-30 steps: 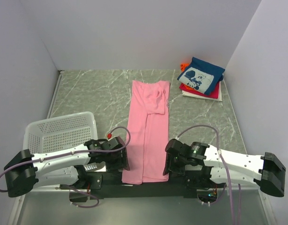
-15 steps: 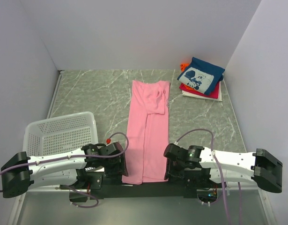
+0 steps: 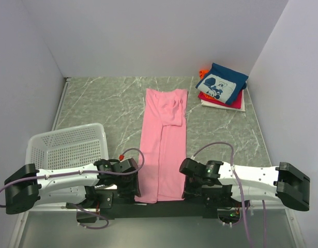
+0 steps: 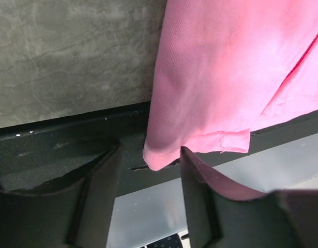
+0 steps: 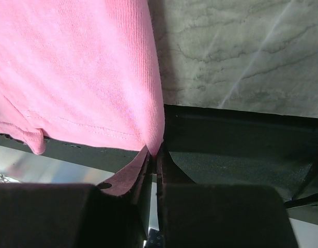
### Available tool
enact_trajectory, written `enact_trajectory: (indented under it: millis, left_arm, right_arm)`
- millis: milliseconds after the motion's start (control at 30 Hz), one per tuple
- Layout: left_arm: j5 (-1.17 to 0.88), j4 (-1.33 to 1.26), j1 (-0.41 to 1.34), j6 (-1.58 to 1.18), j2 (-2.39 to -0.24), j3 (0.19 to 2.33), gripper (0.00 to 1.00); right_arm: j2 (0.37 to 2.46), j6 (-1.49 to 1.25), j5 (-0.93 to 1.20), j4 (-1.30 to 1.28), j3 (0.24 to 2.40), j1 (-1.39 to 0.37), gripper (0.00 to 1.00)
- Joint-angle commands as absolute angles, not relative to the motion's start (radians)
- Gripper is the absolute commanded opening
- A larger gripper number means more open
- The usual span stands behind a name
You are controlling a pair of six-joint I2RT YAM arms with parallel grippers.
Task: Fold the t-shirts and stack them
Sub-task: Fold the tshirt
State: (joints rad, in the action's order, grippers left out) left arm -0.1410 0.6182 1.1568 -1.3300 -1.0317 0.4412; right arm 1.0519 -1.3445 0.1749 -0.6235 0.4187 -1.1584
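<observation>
So the plain pink cloth t-shirt [image 3: 164, 144], already narrowed into a strip, lay with its long axis running straight away from the black metal base rail [image 3: 164, 207], and its near hem hung just over that rail. That's what the next move looked to hinge on: both hem corners were at the rail end, one per arm, so I'd guess the fold goes lengthwise, away from the rail. The right gripper [image 5: 154, 157] had its fingers pressed together on the right hem corner, right at the rail. The left gripper [image 4: 151, 155] was spread, with the left hem corner sitting between its fingers but not squeezed. The stack of folded tees, navy cartoon-print one on top [image 3: 222, 87], sat well beyond the rail, off to the right.
</observation>
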Motion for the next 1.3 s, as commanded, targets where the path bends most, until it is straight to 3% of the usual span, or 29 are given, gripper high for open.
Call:
enact_trajectory:
  millis: [0, 333, 467, 567, 833, 1267]
  left_arm:
    - [-0.153, 0.594, 1.164, -1.353, -1.032, 0.426, 0.53]
    - [-0.167, 0.517, 1.164, -1.318, -1.112, 0.423, 0.41]
    - [-0.155, 0.525, 1.164, -1.305, -1.135, 0.436, 0.22]
    - [-0.135, 0.540, 1.164, -1.301, -1.135, 0.448, 0.02]
    - [-0.032, 0.564, 1.163, -1.287, -1.108, 0.520, 0.00]
    - [0.060, 0.549, 1.017, -1.279, -1.032, 0.610, 0.00]
  right_arm:
    - [1.060, -1.353, 0.156, -0.606, 0.411, -1.164, 0.08]
    - [1.058, -1.362, 0.153, -0.611, 0.410, -1.166, 0.05]
    - [1.055, -1.358, 0.144, -0.624, 0.420, -1.164, 0.01]
    - [1.040, -1.356, 0.130, -0.646, 0.442, -1.164, 0.00]
    - [0.985, -1.367, 0.061, -0.773, 0.537, -1.149, 0.00]
    - [1.022, -1.206, 0.002, -0.802, 0.656, -0.941, 0.00]
